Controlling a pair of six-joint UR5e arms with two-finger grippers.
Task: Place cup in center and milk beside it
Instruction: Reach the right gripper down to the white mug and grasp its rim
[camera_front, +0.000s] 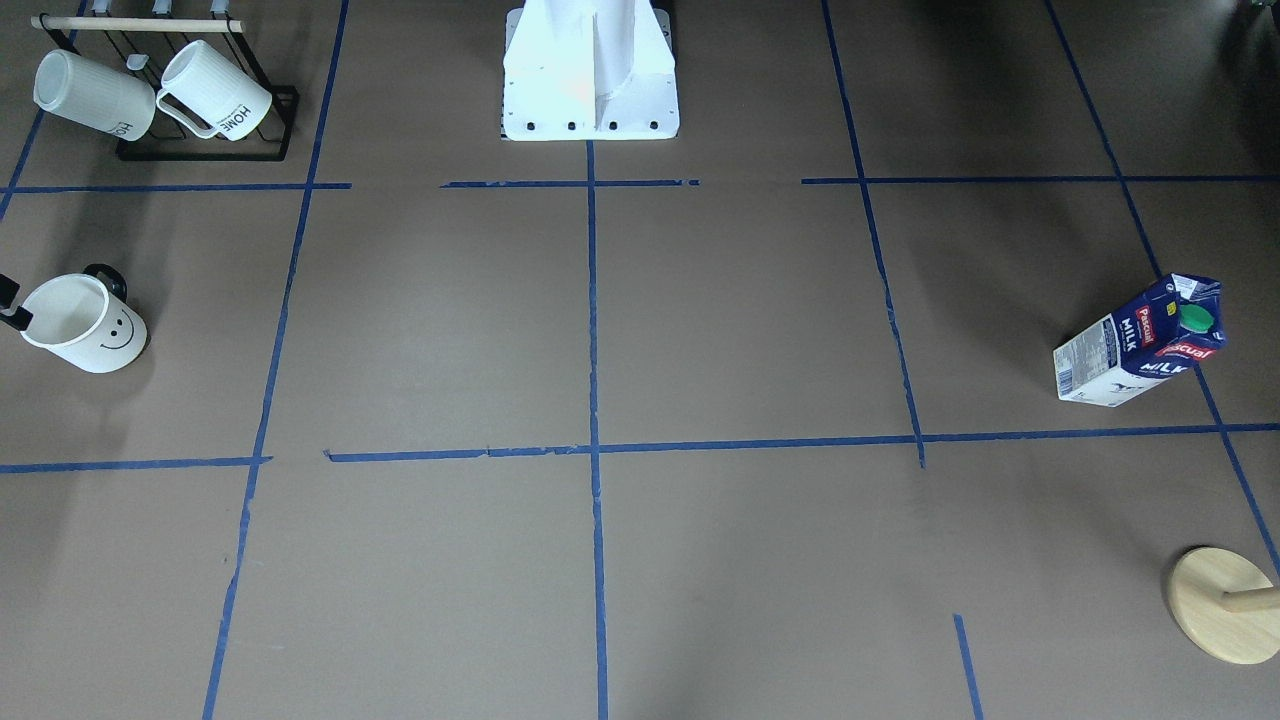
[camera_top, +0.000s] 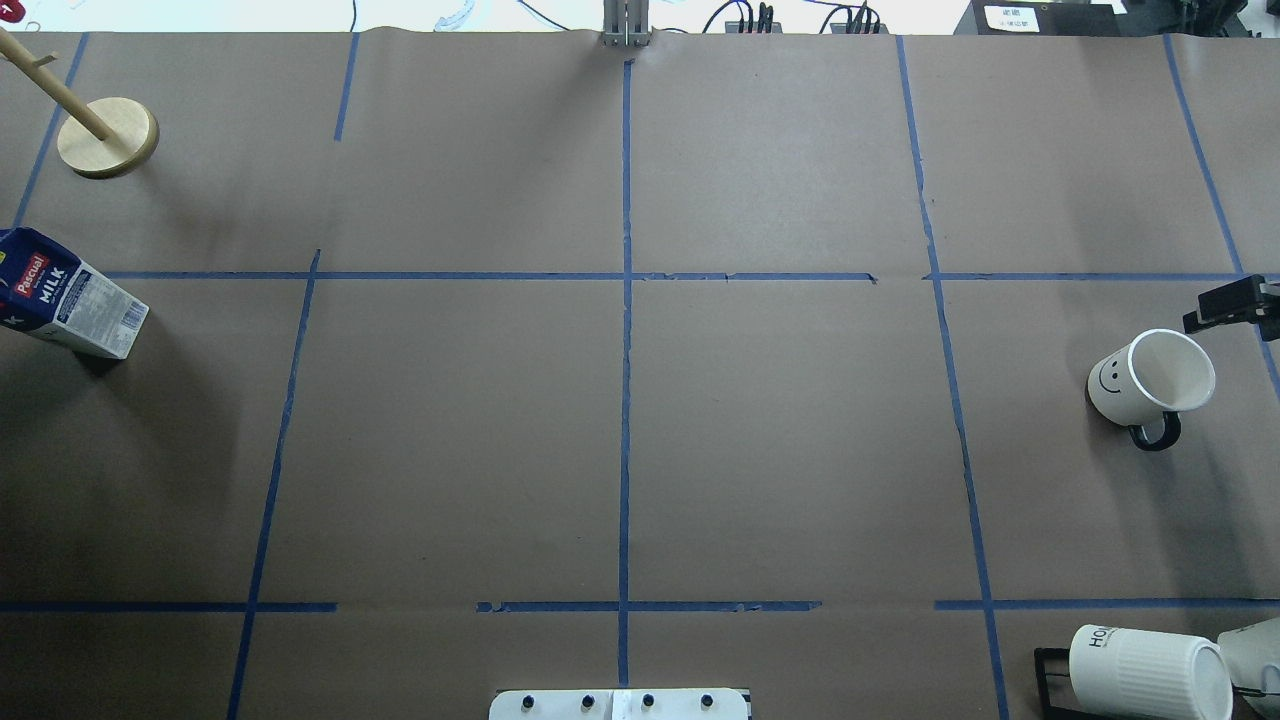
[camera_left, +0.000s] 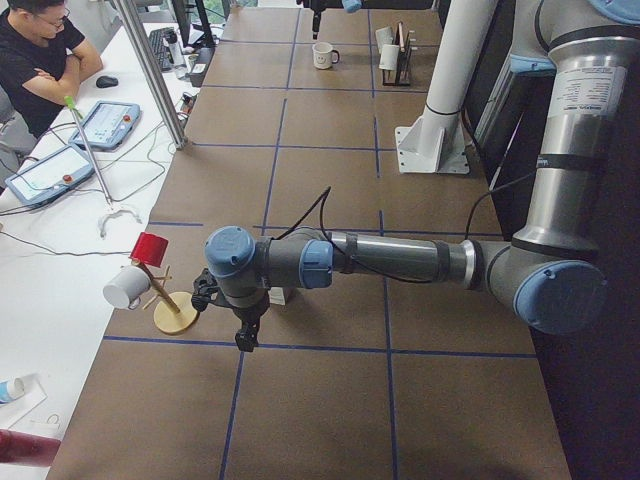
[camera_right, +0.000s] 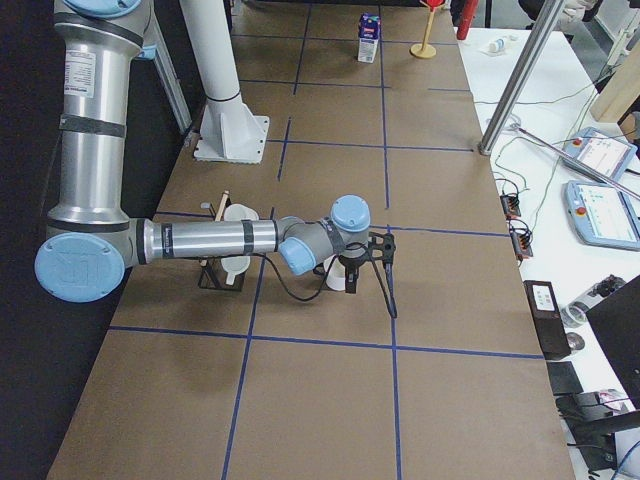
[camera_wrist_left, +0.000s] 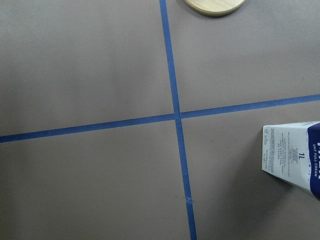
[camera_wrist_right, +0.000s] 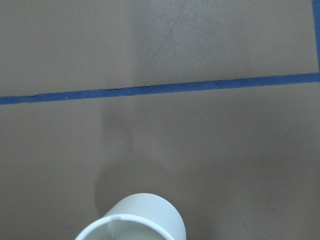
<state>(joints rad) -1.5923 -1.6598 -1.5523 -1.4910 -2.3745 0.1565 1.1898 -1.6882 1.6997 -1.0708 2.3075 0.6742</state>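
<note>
The smiley cup (camera_front: 85, 325) stands upright at the table's right end, handle toward the robot; it also shows in the overhead view (camera_top: 1150, 380) and, as a rim, in the right wrist view (camera_wrist_right: 135, 220). My right gripper (camera_top: 1235, 305) hangs just beside its far side, open and empty, mostly cut off by the frame edge. The milk (camera_front: 1140, 345) stands upright at the left end and shows in the left wrist view (camera_wrist_left: 295, 160). My left gripper (camera_left: 245, 338) hovers near it; it is open and empty. The center (camera_top: 625, 440) is bare board.
A black rack with two ribbed HOME mugs (camera_front: 160, 95) stands near the robot on the right side. A wooden peg stand (camera_top: 107, 137) is at the far left corner. The white robot base (camera_front: 590, 75) is at the table's near middle. An operator (camera_left: 40, 60) sits beside the table.
</note>
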